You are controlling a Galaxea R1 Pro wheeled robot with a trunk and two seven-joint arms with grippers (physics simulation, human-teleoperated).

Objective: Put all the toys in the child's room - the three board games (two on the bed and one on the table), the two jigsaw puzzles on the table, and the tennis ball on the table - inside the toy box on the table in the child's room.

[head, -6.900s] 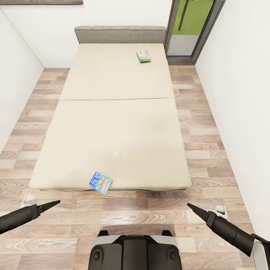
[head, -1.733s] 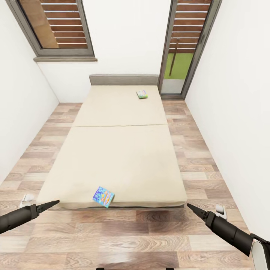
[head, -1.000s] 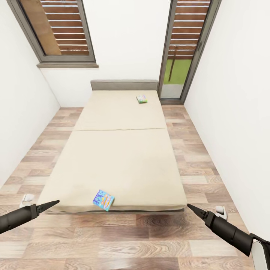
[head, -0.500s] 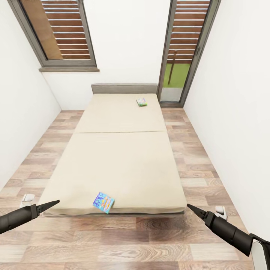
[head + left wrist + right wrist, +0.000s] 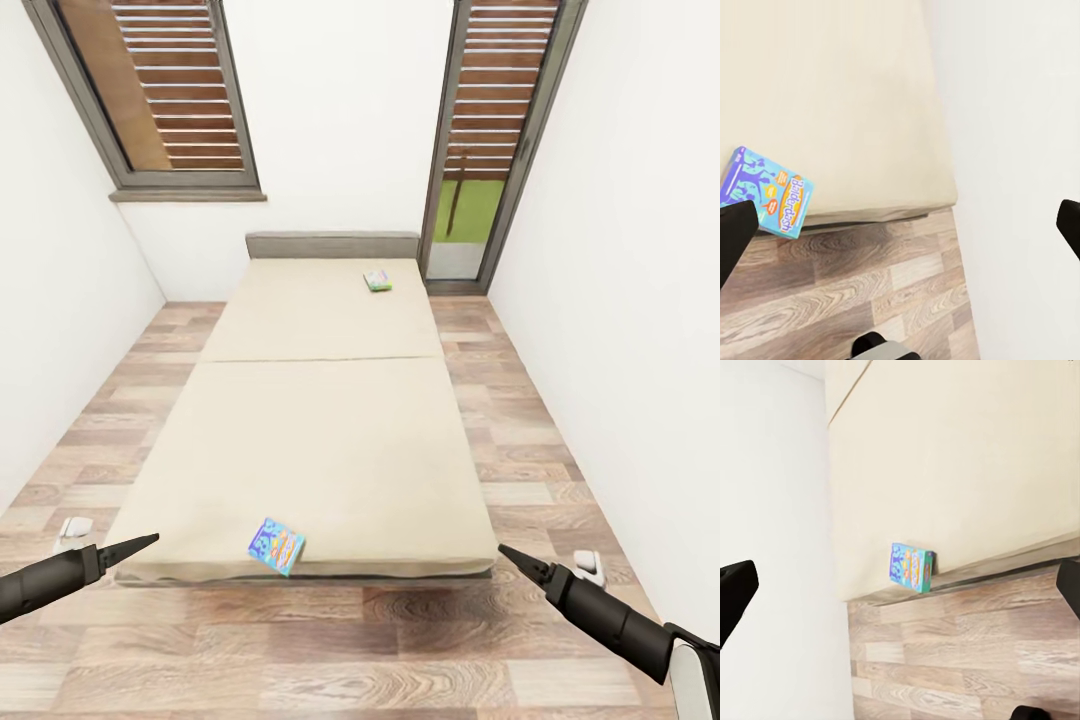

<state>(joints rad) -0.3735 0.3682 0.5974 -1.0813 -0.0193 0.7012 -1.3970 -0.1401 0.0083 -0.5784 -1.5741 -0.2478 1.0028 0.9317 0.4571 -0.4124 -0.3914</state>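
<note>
A: From the head view, what lies ahead?

B: A low wide bed with a matte beige sheet (image 5: 320, 440) and a dark grey headboard, on glossy wood-plank floor (image 5: 300, 650) between plain white walls. A small flat blue board game box (image 5: 275, 546) sits at the near edge of the bed, slightly overhanging it. A white-and-green flat game box (image 5: 377, 281) lies far off near the headboard, towards the tall dark-framed glass door (image 5: 495, 150).

A: And the arms?

B: The left gripper (image 5: 135, 545) and right gripper (image 5: 515, 557) show as black tapered points held low over the floor, well apart, each to one side of the bed's foot. From there I cannot tell how the jaws stand.

A: Do the wrist views help?

B: Yes. In the left wrist view the two black fingers (image 5: 735, 232) sit at opposite edges of the picture, so the jaws are spread wide with nothing between them. The blue box (image 5: 769, 195) is readable there: cartoon figures and white-and-purple lettering on an orange oval on its lid. The right wrist view shows its fingers (image 5: 733, 589) equally wide and empty, and the blue box (image 5: 911, 568) seen with its thin side edge visible.
</note>
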